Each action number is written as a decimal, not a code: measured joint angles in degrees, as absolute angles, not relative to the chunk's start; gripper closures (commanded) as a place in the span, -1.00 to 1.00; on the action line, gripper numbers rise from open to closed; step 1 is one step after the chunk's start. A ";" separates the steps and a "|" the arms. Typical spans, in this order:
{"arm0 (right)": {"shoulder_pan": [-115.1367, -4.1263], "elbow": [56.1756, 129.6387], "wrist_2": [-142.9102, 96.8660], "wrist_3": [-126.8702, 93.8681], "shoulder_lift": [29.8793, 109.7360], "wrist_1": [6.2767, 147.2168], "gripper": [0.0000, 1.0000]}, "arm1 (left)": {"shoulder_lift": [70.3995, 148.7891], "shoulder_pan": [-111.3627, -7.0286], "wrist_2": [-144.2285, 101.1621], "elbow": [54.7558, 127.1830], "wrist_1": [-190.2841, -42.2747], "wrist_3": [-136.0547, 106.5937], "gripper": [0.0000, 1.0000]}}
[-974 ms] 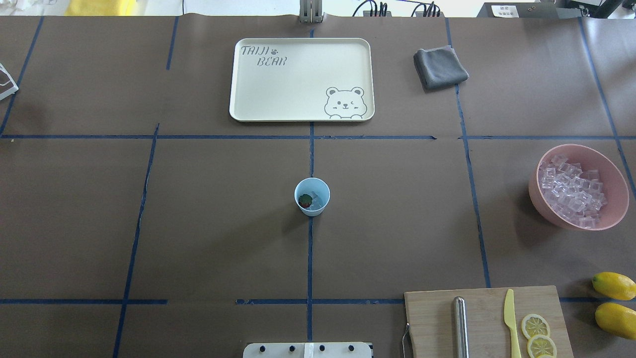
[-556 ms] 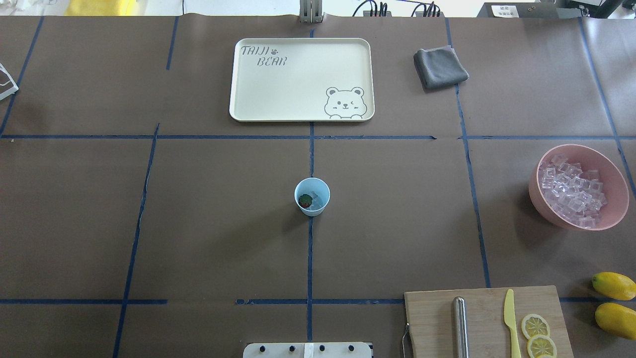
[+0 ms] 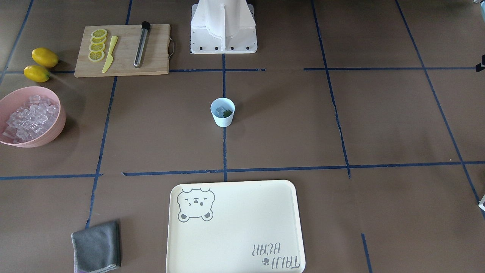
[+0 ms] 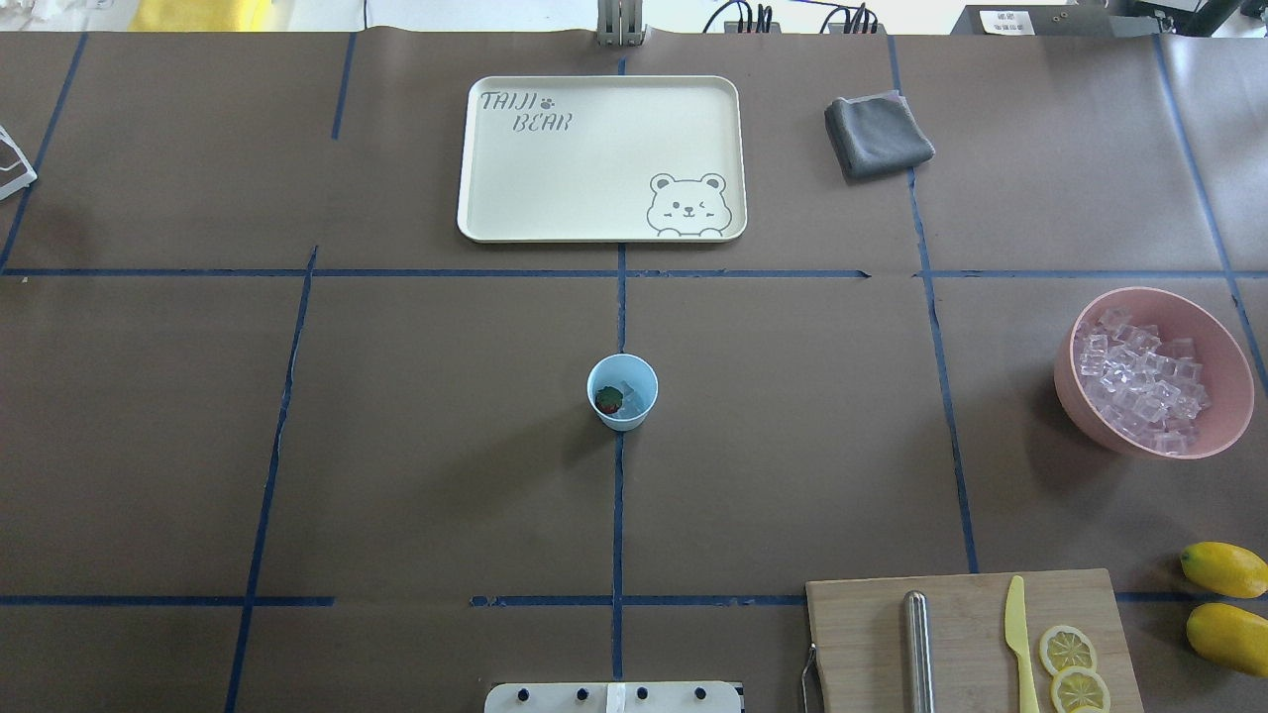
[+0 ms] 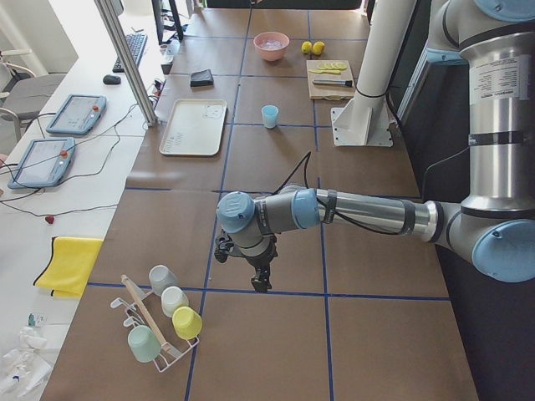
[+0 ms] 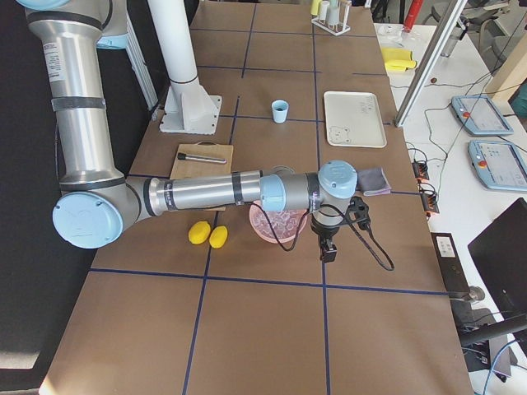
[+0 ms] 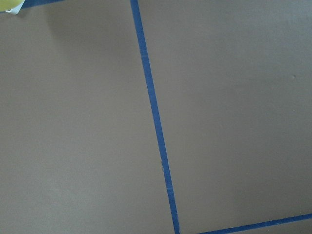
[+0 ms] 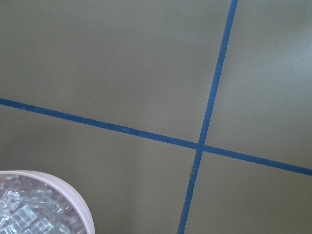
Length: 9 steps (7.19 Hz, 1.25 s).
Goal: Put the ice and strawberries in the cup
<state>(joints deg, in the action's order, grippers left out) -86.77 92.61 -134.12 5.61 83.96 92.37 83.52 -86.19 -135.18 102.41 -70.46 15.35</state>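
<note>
- Bench (image 4: 396, 446): brown, crossed by blue tape lines.
- Cup (image 4: 622, 420): pale blue.
- Strawberry (image 4: 608, 400): red, green top.
- Ice (image 4: 1139, 386): clear, glassy.
- Bowl (image 4: 1062, 381): pink.
- Tray (image 4: 594, 168): cream, grey bear print.
- Lemons (image 4: 1223, 568): yellow.
- Cloth (image 4: 878, 134): grey.

In the side views the left arm (image 5: 368, 215) and the right arm (image 6: 206, 192) each stretch level across mid-frame — left gripper (image 5: 261, 282) and right gripper (image 6: 329, 249) pointing down, their opening unreadable.
</note>
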 measured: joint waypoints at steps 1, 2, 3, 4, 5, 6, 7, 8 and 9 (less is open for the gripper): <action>-86.87 92.67 -134.21 5.62 84.12 92.25 -0.99 | 83.84 -86.39 -135.18 101.61 -71.06 15.00 -0.99; -86.89 92.63 -134.15 5.61 84.30 92.17 -0.99 | 84.10 -86.69 -135.18 101.07 -72.26 14.40 -1.00; -86.92 92.65 -134.06 5.57 84.35 92.13 -0.99 | 84.28 -87.02 -135.16 100.83 -73.55 12.63 -0.99; -86.92 92.63 -133.97 5.55 84.30 92.12 -0.99 | 84.19 -87.75 -134.49 100.74 -75.72 9.72 -0.99; -86.92 92.56 -133.91 5.48 84.25 92.09 -0.99 | 84.10 -88.55 -132.19 100.45 -78.48 7.45 -0.99; -86.92 92.51 -133.87 5.36 84.19 92.07 -0.99 | 84.12 -88.92 -129.58 100.11 -80.31 6.38 -0.99; -86.92 92.48 -133.86 5.27 84.15 92.09 -0.99 | 84.19 -89.02 -128.44 99.91 -81.03 5.98 -0.99; -86.92 92.44 -133.83 5.15 84.10 92.10 -0.99 | 84.24 -89.06 -128.73 99.89 -81.15 5.93 -0.99; -86.92 92.40 -133.80 5.04 84.08 92.11 -0.99 | 84.17 -89.09 -130.16 99.98 -81.10 6.04 -1.00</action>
<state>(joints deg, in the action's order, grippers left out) -86.92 92.40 -133.80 5.04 84.08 92.11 84.17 -89.09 -130.16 99.98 -81.10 6.04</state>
